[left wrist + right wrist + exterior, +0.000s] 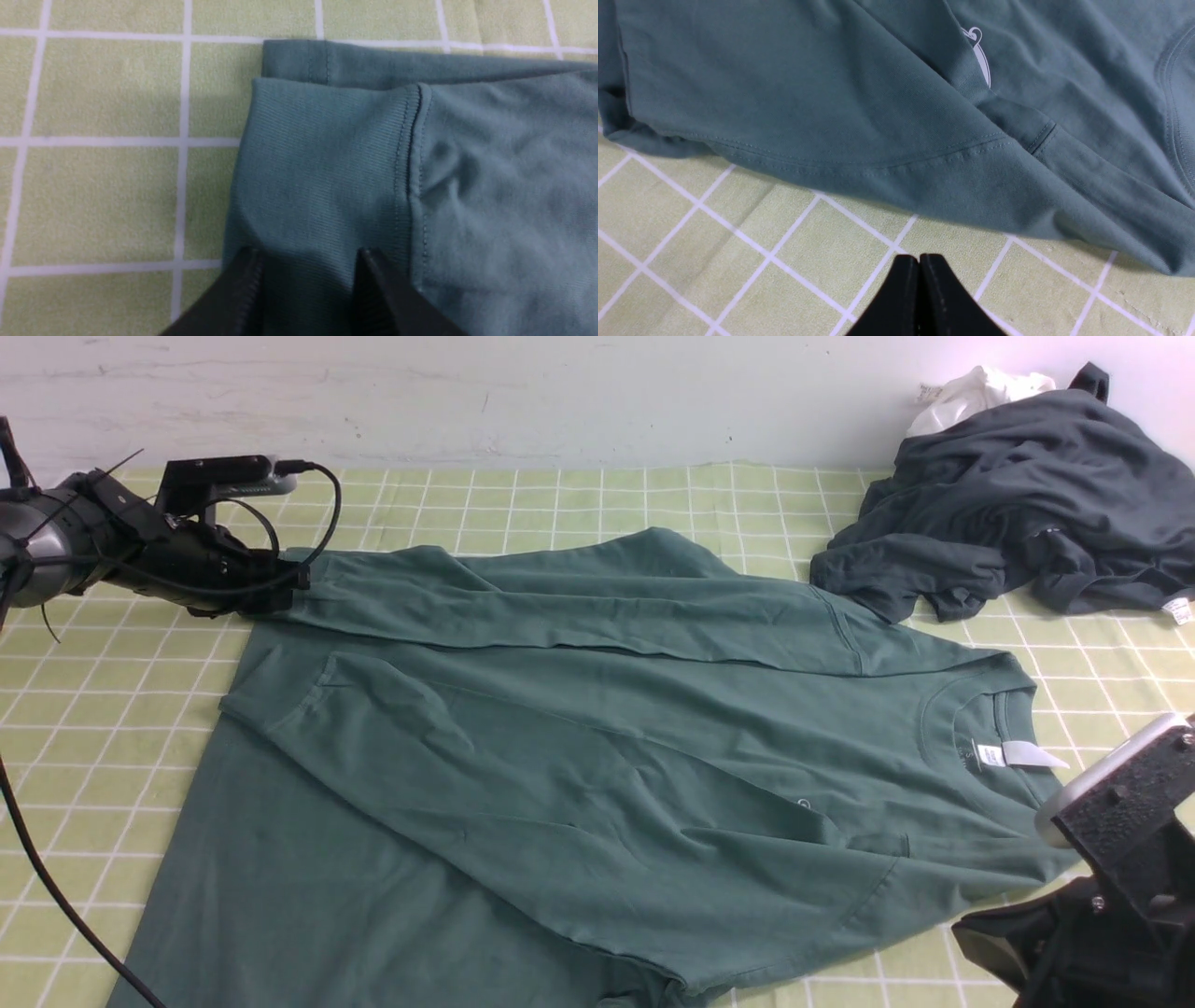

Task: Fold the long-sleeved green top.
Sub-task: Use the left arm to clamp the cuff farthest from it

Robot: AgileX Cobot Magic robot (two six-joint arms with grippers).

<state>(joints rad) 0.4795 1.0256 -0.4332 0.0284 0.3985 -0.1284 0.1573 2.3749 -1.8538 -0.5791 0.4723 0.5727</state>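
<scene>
Fingers (247,298) of my left gripper (308,266) stand partly apart over the ribbed cuff (322,163) of the far sleeve. Whether they press the cloth I cannot tell. My right gripper (919,263) has its tips pressed together, holding nothing, above the checked tablecloth (738,261) just beside the near shoulder.

The green long-sleeved top (579,737) lies spread face up across the table's middle, collar toward my right. I judge the job roughly halfway — both sleeves lie crossed over the body, but the body itself is not yet folded.

Only the left wrist view shows the cuff's ribbing and stitching; in the front view the arm hides those fingers. Only the right wrist view shows the chest logo (983,65) clearly, half covered by a fold — the front view alone takes in the neck label (1027,754) and the dark grey garment (1018,495) far right.
</scene>
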